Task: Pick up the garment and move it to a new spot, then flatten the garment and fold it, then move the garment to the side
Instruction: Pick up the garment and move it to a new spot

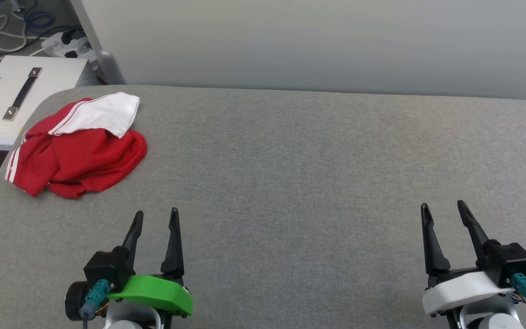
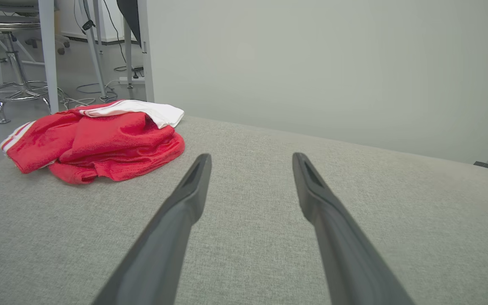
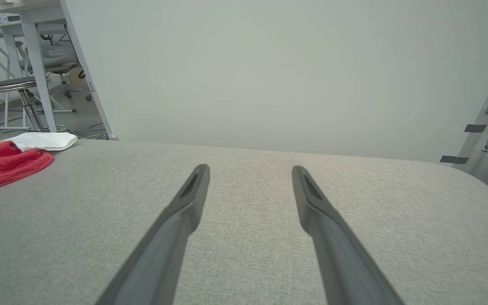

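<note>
Loosely crumpled garment (image 1: 78, 146) at far-left corner of table (image 1: 290, 160), possibly overhanging; left tool (image 1: 156, 211), right tool (image 1: 443, 204) both spread.

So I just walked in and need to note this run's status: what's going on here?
Nothing is being handled yet. A crumpled red jersey T-shirt with white sleeves lies at the far left corner of the grey fabric-covered surface. The robot's left fingers and right fingers stand open and empty near the front of the surface, well apart from the shirt. The left ones are the nearer pair. The pick-up has not begun.
</note>
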Motion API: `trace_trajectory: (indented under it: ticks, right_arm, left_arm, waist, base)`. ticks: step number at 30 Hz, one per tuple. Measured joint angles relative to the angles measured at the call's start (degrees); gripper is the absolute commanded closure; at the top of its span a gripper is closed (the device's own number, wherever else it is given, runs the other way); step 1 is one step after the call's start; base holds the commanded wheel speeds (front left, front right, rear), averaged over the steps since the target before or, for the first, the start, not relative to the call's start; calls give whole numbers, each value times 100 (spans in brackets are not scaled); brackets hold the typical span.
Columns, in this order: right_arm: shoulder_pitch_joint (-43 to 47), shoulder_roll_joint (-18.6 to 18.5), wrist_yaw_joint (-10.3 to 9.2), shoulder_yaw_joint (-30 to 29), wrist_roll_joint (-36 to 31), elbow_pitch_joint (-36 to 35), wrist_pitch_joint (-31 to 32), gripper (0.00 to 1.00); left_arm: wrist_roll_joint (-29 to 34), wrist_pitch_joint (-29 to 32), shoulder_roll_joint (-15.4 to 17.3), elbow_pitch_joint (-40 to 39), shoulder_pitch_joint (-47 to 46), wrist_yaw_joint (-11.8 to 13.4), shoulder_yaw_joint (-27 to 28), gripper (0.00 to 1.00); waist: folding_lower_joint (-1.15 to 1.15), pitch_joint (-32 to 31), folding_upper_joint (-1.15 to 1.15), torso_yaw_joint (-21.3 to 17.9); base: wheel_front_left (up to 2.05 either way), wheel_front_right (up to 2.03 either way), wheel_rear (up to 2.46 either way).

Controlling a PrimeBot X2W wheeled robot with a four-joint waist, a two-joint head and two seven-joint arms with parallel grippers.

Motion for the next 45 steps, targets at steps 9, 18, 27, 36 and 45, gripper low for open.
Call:
trace_trajectory:
  ticks: [9,18,27,36,45]
  right_arm:
    - [-1,9,0,279,38,75,-62,0]
    - [-7,15,0,461,45,74,-63,0]
    - [-55,19,0,597,54,83,-68,0]
    - [-61,20,0,695,94,121,-68,0]
    - [-64,21,0,732,135,143,-68,0]
  left_arm:
    - [-16,-64,-4,90,-8,-1,13,0]
    - [-16,-64,-3,81,-11,-10,15,0]
    - [19,-63,-3,77,-8,-56,-69,0]
    - [21,-63,-3,3,3,-56,-98,0]
    - [42,-64,-3,-56,30,-54,26,0]
  waist:
    - [0,18,0,647]
    - [0,27,0,1362]
    - [0,32,0,1985]
    - [0,39,0,2330]
    - [0,63,0,2245]
  base:
    - [0,0,0]
    - [0,0,0]
    - [0,0,0]
    - [0,0,0]
    - [0,0,0]
